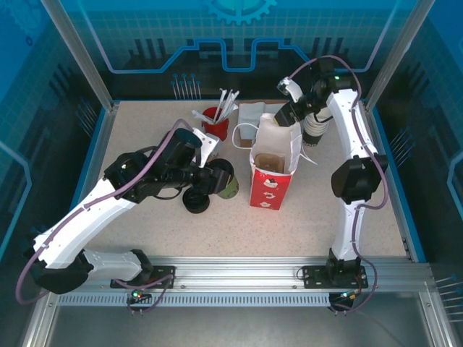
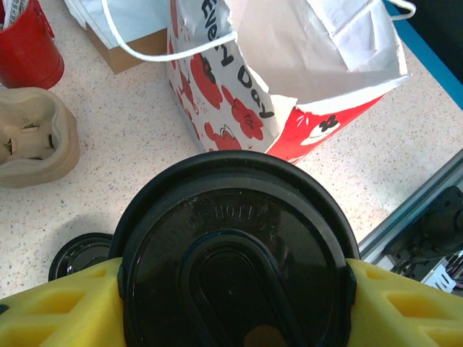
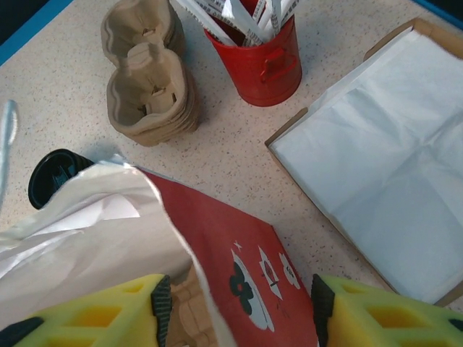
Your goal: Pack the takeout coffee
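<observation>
The takeout coffee (image 2: 235, 267) is a small cup with a round black lid, seen from above in the left wrist view. My left gripper (image 2: 235, 303) is shut on it, a yellow finger (image 2: 58, 303) pressing each side. From the top camera the cup (image 1: 230, 185) is just left of the red-and-white bag (image 1: 271, 184), with my left gripper (image 1: 217, 178) around it. My right gripper (image 3: 239, 318) is open at the bag's rear top edge (image 1: 288, 116). One finger (image 3: 101, 318) is inside the bag's wall (image 3: 253, 246) and the other outside. Something tan lies inside the bag (image 1: 269, 160).
A loose black lid (image 1: 195, 202) lies on the table in front of the cup. A red holder of straws (image 1: 215, 124), a box of white napkins (image 3: 376, 159) and a stack of tan pulp carriers (image 3: 148, 79) stand behind the bag. The aluminium rail (image 2: 419, 210) runs along the near edge.
</observation>
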You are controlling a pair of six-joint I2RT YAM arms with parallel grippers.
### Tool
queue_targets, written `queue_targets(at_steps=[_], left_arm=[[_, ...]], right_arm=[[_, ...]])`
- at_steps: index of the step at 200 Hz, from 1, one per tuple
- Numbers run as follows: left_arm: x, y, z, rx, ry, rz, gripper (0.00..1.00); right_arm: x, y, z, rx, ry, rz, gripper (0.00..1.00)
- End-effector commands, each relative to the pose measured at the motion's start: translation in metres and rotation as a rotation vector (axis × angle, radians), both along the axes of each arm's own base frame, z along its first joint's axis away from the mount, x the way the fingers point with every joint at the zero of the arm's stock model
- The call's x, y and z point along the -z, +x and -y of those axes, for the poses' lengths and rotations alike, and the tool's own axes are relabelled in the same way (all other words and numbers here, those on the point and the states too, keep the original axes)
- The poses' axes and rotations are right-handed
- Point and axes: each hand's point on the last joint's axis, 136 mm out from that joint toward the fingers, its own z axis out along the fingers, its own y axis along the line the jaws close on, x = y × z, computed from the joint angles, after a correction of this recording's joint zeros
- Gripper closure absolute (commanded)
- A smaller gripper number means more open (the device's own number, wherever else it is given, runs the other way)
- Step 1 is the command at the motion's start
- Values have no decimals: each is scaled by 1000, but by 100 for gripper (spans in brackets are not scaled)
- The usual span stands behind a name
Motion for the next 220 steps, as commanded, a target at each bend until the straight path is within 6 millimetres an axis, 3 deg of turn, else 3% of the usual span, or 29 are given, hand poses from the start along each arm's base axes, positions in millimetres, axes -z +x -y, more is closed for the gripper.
queue_targets(at_steps=[1,62,101,169,220], left_arm=[[-13,-4,4,42,-23,5,36],[-33,-8,5,83,-46,44,35],[-43,-10,5,95,-61,57,36],[-64,-15,8,126,-92,67,36],[-85,-13,15,140,-143,98,36]], right_arm=[[6,-6,-3,-134,-58,66,51],[-15,-8,-10,-104,4,96,88],[-17,-13,-14,-52,18,66,93],[-27,-33,-23,134,52,-14,93],[-20,-53,-37,239,38,-75,93]])
